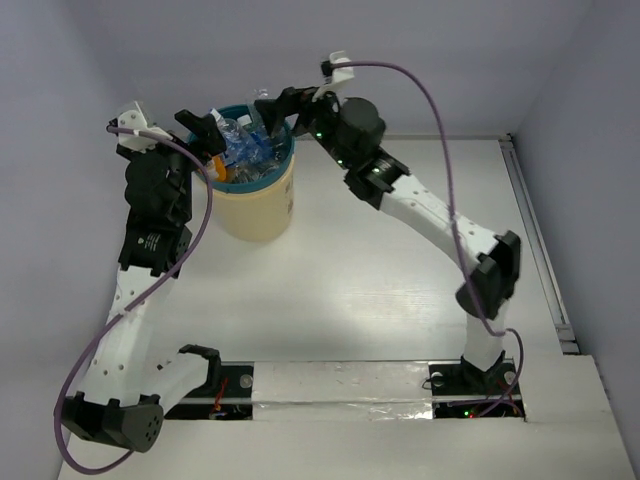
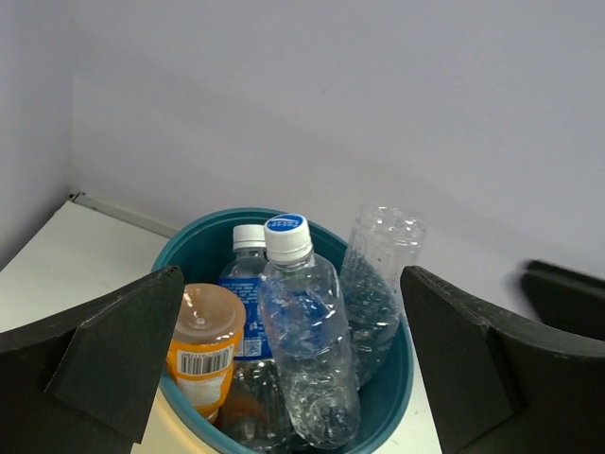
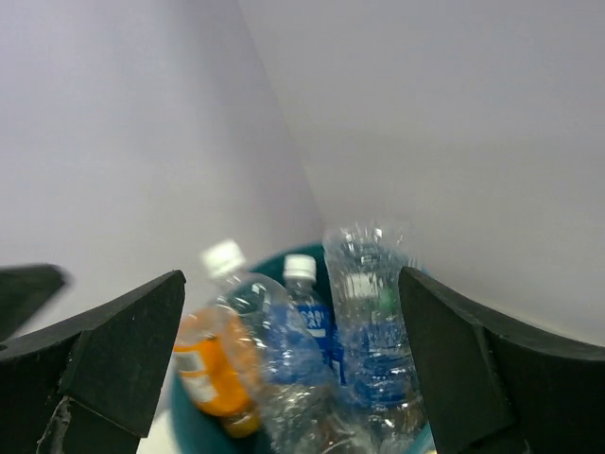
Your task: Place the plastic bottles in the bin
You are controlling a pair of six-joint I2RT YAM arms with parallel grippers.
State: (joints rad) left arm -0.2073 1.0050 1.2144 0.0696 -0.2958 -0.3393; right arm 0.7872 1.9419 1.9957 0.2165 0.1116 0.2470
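The left arm [image 1: 140, 250] is reaching along the left side of the table [image 1: 380, 300]. The left gripper [image 1: 205, 135] is hovering at the left edge of the bin [image 1: 255, 205]. In the left wrist view its fingers [image 2: 113, 350] are standing wide apart, with nothing clamped between them.

The bin is standing upright on the far left part of the table, and the plastic bottles [image 1: 245, 150] are sitting inside it, packed together and rising above the teal rim [image 2: 189, 248]. From left to right in the left wrist view:
- an orange bottle [image 2: 203, 345] is leaning against the near wall;
- a blue-labelled bottle [image 2: 248, 284] with a white cap is standing behind it;
- a clear bottle [image 2: 302, 350] with a blue-topped cap is standing upright in the middle;
- a clear uncapped bottle [image 2: 378, 284] is leaning against the right wall.

The right gripper [image 1: 275, 105] is hovering at the bin's far right edge. Its fingers [image 3: 473, 369] are likewise spread wide and are holding nothing. The right arm [image 1: 440, 220] is stretching diagonally across the table from its base.
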